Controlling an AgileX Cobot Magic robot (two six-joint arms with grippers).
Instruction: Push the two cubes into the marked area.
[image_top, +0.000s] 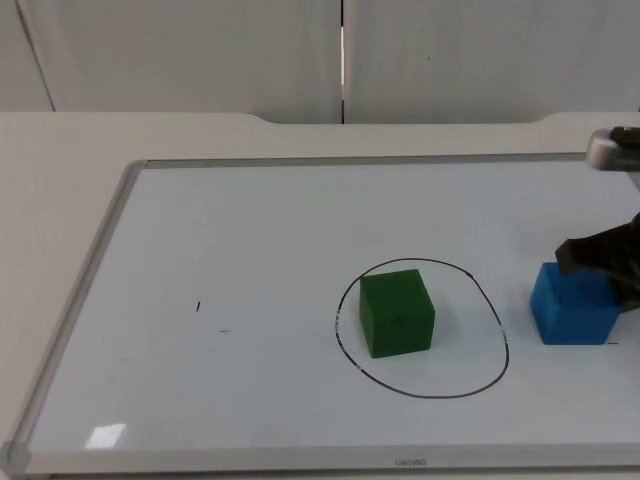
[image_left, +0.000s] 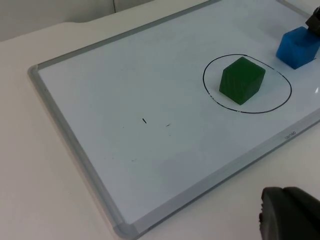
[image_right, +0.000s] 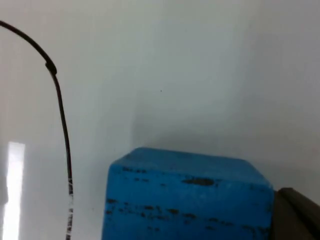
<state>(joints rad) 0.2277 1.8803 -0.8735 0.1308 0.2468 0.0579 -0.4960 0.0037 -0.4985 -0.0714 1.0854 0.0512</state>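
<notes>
Pushing the second cube is the step in hand — the green cube (image_top: 397, 313) sits inside the marked area (image_top: 497, 330) near the whiteboard's (image_top: 200, 220) middle. The blue cube (image_top: 573, 304) lies just outside, toward the right edge, the right gripper (image_top: 610, 262) touching its far side; its fingers are shut. Next: steady leftward shove. The left gripper (image_left: 290, 212) waits off the front edge — state unclear.

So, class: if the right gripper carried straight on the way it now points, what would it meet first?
Most likely the whiteboard just below: the right gripper sits right behind the blue foam-like cube, contact unclear. Beyond it lie the black drawn ring and the green cube.
</notes>
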